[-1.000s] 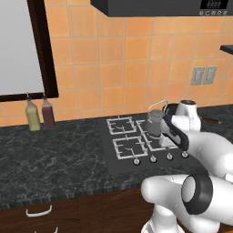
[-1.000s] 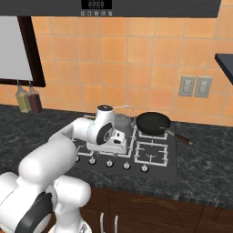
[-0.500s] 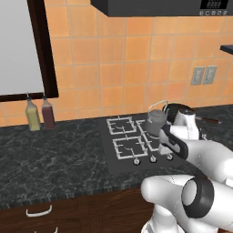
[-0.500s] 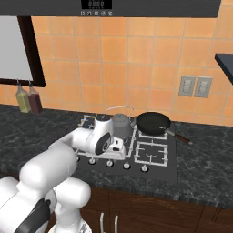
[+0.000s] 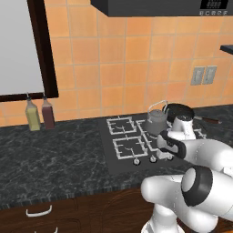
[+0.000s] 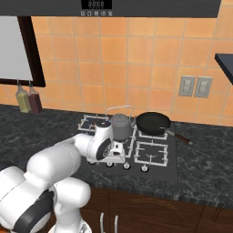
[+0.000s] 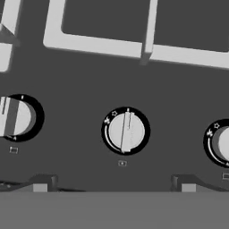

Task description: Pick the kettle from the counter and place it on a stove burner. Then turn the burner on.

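I'm looking at a simulated kitchen with an orange tiled wall (image 5: pixel 127 68), a dark range hood (image 6: pixel 136 7) overhead and a long black veined counter (image 5: pixel 54 159) with a dark wood front. A black cooktop (image 6: pixel 168 170) is set into that counter. At the left, just under a dark-framed window (image 5: pixel 20 45), two bottles stand side by side against the wall, a yellowish one (image 5: pixel 32 116) and a dark red one (image 5: pixel 47 113). A double wall outlet (image 6: pixel 195 86) sits on the tiles to the right of the cooktop.

The kettle (image 6: pixel 120 125) is on the cooktop, upright, resting on the light grey grate of the centre stove burner (image 5: pixel 146 124), its wire handle arched above the knobbed lid. Right beside it, on the next burner, I see a black frying pan (image 6: pixel 154 123) with its handle pointing out to the right. The two look very close; I cannot tell whether they touch.

My gripper (image 7: pixel 114 185) hangs low over the front edge of the cooktop, pointing down at the row of control knobs. Its jaws stand wide apart with nothing between them; the two dark fingertips (image 7: pixel 42 184) show at either side of the hand view. The centre knob (image 7: pixel 126 131) lies directly between them and a little ahead, a pale round dial with a raised bar standing close to upright in that view. Another knob (image 7: pixel 15 117) sits to its left and a third (image 7: pixel 221 144) at the right edge. Pale bars of a front grate (image 7: pixel 103 44) cross above the knobs.
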Controlling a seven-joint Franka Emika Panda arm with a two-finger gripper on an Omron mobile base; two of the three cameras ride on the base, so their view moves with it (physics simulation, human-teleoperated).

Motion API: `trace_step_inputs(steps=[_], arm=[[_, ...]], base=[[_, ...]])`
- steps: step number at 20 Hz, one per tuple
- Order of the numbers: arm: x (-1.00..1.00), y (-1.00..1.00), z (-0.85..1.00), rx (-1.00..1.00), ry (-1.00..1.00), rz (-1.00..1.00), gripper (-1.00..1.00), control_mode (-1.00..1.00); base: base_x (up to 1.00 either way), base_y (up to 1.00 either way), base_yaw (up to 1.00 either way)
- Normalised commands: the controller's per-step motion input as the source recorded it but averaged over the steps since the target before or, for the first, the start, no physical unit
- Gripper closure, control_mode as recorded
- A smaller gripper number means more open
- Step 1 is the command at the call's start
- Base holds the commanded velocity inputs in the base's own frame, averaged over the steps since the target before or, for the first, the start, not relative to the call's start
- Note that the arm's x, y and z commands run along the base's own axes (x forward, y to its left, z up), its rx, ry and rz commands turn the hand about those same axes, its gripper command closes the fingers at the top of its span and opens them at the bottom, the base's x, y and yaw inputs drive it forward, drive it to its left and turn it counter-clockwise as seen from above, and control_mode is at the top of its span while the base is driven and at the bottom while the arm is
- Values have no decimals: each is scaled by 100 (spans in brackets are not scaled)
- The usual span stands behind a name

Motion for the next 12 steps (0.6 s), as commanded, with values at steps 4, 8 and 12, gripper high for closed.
trace_step_inputs(steps=[4, 8, 12], arm=[[13, -1, -15, 0, 0, 3, -100, -100], [13, -7, -12, 0, 0, 2, -100, -100], [14, -8, -12, 0, 0, 1, -100, -100]], base=[[0, 0, 0], [0, 0, 0], [0, 0, 0]])
